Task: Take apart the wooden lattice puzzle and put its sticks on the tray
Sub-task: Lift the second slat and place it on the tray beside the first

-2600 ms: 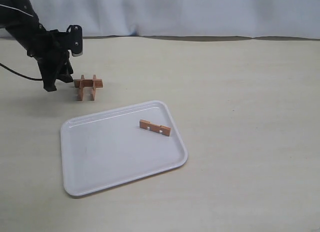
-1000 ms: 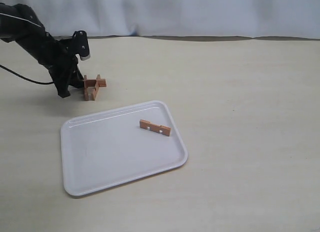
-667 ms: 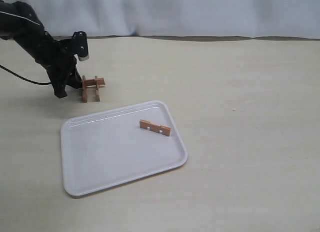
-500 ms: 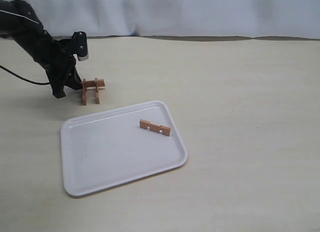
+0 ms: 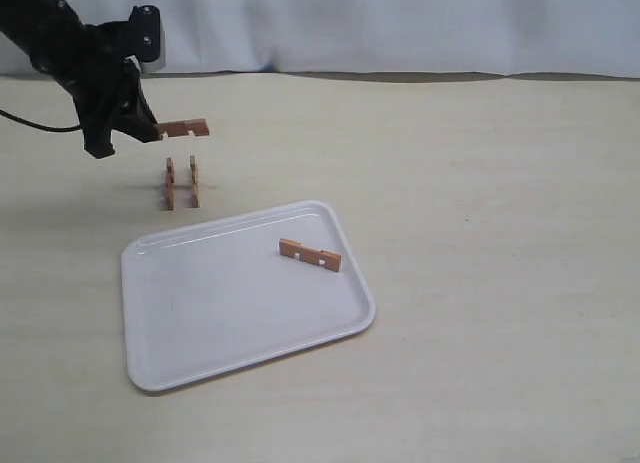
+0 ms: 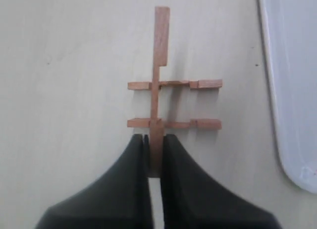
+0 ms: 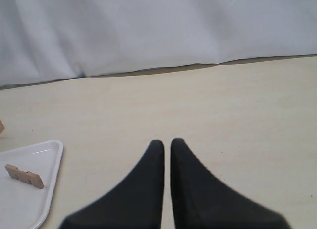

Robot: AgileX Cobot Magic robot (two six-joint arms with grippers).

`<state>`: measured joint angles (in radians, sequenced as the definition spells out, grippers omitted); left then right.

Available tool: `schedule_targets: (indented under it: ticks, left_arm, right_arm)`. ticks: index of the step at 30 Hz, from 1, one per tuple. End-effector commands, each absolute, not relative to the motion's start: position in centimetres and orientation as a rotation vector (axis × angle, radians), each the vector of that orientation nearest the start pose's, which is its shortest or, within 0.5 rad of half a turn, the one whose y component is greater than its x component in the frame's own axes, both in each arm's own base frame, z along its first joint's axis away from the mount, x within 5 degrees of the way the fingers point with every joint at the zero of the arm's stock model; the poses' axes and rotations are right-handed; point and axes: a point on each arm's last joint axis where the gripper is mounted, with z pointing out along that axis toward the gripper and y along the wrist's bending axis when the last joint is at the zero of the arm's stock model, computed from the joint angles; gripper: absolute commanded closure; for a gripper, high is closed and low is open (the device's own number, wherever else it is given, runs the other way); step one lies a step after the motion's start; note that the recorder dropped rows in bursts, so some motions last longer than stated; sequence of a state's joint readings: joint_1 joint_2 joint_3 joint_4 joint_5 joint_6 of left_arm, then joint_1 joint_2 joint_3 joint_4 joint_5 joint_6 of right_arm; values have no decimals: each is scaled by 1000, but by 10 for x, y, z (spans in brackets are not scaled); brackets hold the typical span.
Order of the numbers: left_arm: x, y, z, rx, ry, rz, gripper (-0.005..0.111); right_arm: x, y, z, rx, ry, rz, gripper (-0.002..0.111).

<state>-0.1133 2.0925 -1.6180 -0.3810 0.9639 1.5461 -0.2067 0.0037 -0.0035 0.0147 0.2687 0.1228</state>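
Observation:
My left gripper is shut on one end of a reddish-brown stick, held level in the air. Right below it, two more sticks stand parallel on edge on the table; in the left wrist view they lie crosswise under the held stick. The lattice puzzle no longer holds together. Another stick lies on the white tray near its far right corner. My right gripper is shut on nothing, above bare table, out of the exterior view.
The tray's edge runs close beside the two standing sticks. A white cloth backdrop closes off the far side of the beige table. A black cable trails from the left arm.
The left gripper has risen with one stick, pulling it up out of the lattice. The two sticks left behind now stand alone on the table. The tray and its stick have not moved.

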Motion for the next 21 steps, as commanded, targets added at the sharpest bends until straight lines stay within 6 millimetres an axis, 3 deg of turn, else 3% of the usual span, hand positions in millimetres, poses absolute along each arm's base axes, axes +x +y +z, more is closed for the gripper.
schedule_targets:
  ticks: [1, 9, 13, 21]
  left_arm:
    - [416, -116, 195, 1990, 1935, -220, 107]
    - [391, -184, 191, 2216, 1756, -217, 107]
    - [373, -211, 184, 2273, 1727, -361, 107]
    - [356, -236, 173, 2358, 1681, -432, 107]
  right_arm:
    - [54, -11, 190, 296, 1719, -49, 104]
    - [54, -11, 190, 296, 1719, -49, 104]
    - [54, -11, 190, 296, 1719, -49, 104]
    - [54, -11, 190, 296, 1719, -49, 104]
